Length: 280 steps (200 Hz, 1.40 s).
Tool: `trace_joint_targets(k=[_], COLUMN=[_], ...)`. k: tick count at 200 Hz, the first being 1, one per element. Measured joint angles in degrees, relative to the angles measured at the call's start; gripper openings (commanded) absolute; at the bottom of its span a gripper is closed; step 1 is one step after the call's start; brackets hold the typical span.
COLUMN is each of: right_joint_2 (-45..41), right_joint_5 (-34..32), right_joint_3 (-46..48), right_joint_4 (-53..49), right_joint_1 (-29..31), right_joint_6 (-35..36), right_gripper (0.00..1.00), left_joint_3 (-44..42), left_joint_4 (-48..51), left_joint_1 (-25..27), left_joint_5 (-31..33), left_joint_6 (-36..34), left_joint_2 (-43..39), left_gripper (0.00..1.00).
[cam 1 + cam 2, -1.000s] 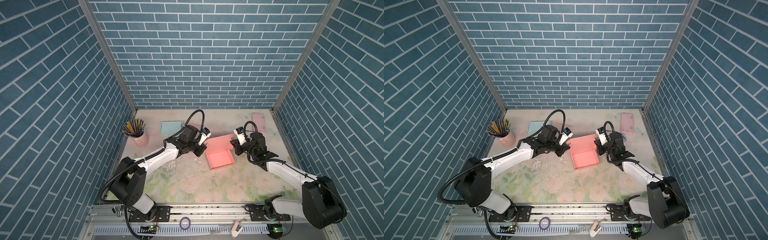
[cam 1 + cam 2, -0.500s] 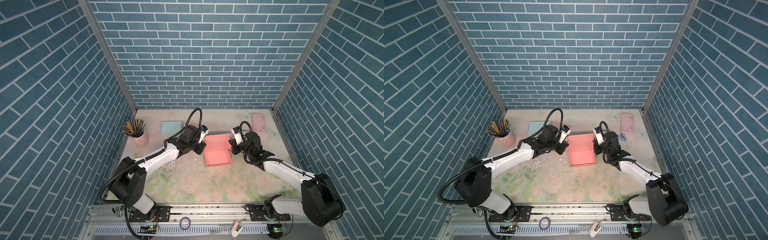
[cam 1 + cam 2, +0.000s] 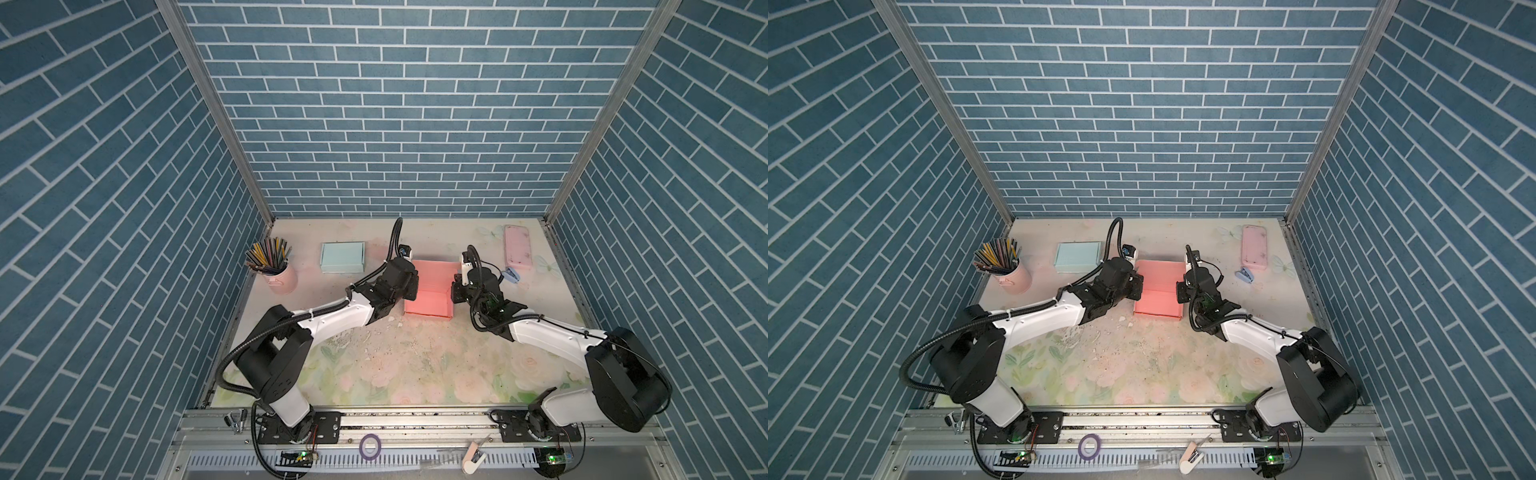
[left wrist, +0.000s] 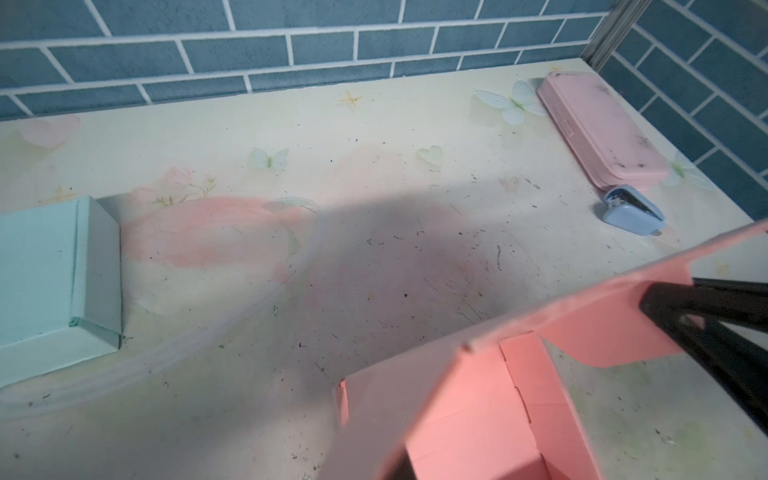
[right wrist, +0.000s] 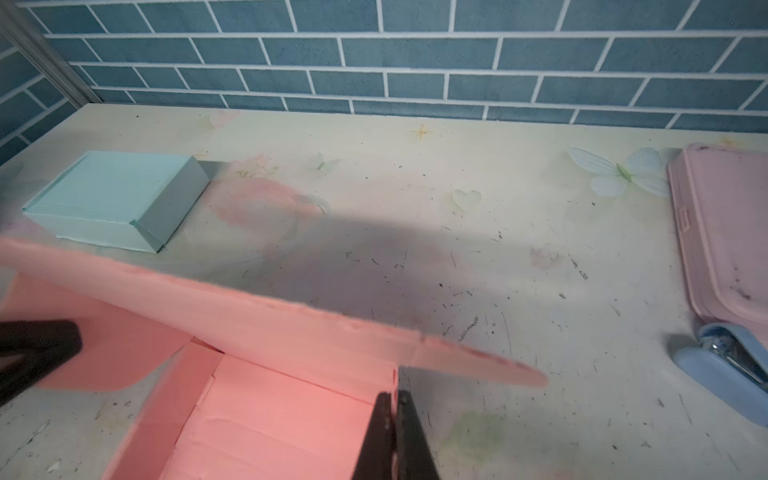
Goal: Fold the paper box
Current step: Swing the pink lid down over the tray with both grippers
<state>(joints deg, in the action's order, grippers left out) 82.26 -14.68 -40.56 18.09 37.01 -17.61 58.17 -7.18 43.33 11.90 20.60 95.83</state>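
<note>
The pink paper box (image 3: 428, 301) (image 3: 1158, 299) stands open in the middle of the table, its lid flap raised at the far side. My left gripper (image 3: 411, 291) (image 3: 1139, 291) is at the box's left wall. In the left wrist view that pink wall (image 4: 478, 415) hides most of its jaws. The right wrist view shows its black fingers (image 5: 37, 349) against the pink side flap. My right gripper (image 3: 454, 293) (image 3: 1179, 293) (image 5: 395, 399) is shut on the thin right wall, whose pink edge shows between the fingers.
A light blue closed box (image 3: 341, 257) and a pink cup of pencils (image 3: 276, 270) stand at the back left. A pink case (image 3: 518, 248) and a small blue stapler (image 3: 635, 274) lie at the back right. Paper crumbs (image 3: 374, 336) dot the mat in front of the box.
The pink box has turned from tilted to square with the table and shifted slightly back and left. Both grippers moved with it, staying at its side walls.
</note>
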Motion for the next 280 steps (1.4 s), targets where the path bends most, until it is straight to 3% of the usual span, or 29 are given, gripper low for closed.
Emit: trace_joint_targets(k=[109, 160, 203, 280], right_joint_2=[2.1, 2.1, 2.1, -4.1], right_joint_5=[-4.0, -5.0, -5.3, -4.5], right_joint_3=[0.1, 2.1, 3.7, 11.5], right_joint_4=[1.2, 2.1, 3.4, 6.1], right_joint_1=[3.5, 4.2, 4.4, 5.4], right_joint_6=[-2.6, -3.2, -4.1, -4.7], right_gripper=[0.1, 0.11, 0.12, 0.24], left_joint_3=[-11.0, -15.6, -17.6, -20.9], left_joint_4=[-25.9, -38.8, -42.9, -50.1], left_joint_1=[4.2, 5.8, 7.1, 9.5], left_joint_5=[14.0, 16.2, 17.3, 17.9], left_joint_6=[1.1, 1.4, 1.4, 1.3], left_joint_2=[5.2, 8.5, 9.0, 12.7], left_gripper=[0.05, 0.06, 0.06, 0.06])
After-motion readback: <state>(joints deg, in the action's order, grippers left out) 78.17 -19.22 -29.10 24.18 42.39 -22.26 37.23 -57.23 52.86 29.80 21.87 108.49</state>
